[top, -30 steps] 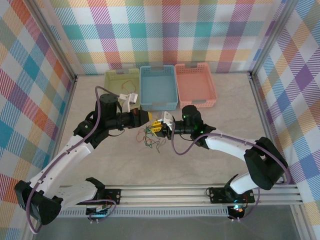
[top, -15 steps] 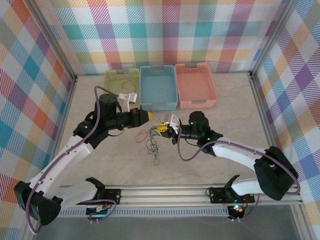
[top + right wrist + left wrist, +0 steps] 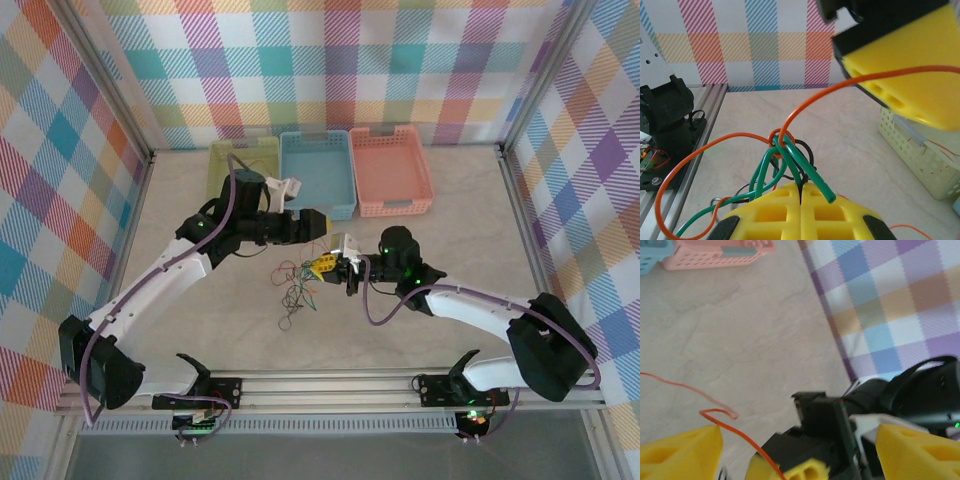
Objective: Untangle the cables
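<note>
The cables (image 3: pixel 295 287) are a small tangle of orange, green and black wires on the table between the two arms. My right gripper (image 3: pixel 322 266) is shut on green and black strands of the cables (image 3: pixel 782 150), just below the knot. An orange strand (image 3: pixel 840 87) rises from the knot and lies across one yellow finger (image 3: pixel 905 70) of my left gripper (image 3: pixel 322 228). That left gripper (image 3: pixel 797 442) is open, its yellow fingers (image 3: pixel 682 455) wide apart around the right gripper's black body. A thin orange strand (image 3: pixel 715 412) passes by its left finger.
Three baskets stand in a row at the back: yellow-green (image 3: pixel 225 160), blue (image 3: pixel 317 172) and pink (image 3: pixel 390 170). The yellow-green basket (image 3: pixel 920 155) is at the back left of the table. Aluminium rails (image 3: pixel 400 385) run along the near edge. Checked walls enclose the table.
The left gripper has opened and let go of the orange strand, and its arm has swung right and back. The right gripper has closed on the cables. The loose loops have shifted left.
</note>
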You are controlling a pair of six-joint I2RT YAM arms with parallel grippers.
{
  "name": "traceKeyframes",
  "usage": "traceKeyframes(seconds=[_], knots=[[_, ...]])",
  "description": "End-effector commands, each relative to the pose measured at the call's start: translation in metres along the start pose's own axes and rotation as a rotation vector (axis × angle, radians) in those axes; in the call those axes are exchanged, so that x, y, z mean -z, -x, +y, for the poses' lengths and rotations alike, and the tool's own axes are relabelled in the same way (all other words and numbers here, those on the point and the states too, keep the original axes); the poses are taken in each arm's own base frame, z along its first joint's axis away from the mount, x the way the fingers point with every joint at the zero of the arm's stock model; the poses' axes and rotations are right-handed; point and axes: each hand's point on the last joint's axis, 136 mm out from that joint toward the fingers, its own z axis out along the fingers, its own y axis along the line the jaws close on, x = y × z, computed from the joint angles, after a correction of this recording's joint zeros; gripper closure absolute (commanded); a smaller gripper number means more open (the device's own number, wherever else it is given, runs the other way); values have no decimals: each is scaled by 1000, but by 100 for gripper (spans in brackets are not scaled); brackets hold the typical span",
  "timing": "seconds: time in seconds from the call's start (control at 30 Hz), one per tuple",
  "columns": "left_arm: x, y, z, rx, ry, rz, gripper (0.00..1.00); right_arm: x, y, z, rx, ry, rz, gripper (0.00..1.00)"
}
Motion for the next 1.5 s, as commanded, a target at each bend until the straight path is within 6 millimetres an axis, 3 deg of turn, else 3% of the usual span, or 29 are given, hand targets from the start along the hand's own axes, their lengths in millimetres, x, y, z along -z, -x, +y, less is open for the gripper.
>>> traceKeyframes(seconds=[0.0,0.13,0.23,0.4,0.47,0.6,0.7,0.93,1.47], knots=[[32,-11,5,-63,92,-22,15,5,7,-3,-26,-4,-57,100],[56,-19,13,-68,139,-110,11,13,6,-17,-125,-33,-90,100],[64,-27,22,-81,173,-140,13,18,5,-19,-150,-21,-111,100],[47,-48,14,-152,13,-122,40,27,13,-15,-166,27,-138,100],[39,-52,22,-192,44,-125,49,30,18,-10,-170,65,-146,100],[30,-55,29,-265,60,-133,49,35,30,4,-179,170,-134,100],[26,-51,13,-333,-22,-162,48,37,37,9,-172,202,-127,100],[14,-53,5,-433,-68,-150,47,39,52,14,-166,261,-127,100],[20,-84,-28,-506,-296,-127,49,42,57,6,-189,259,-122,100]])
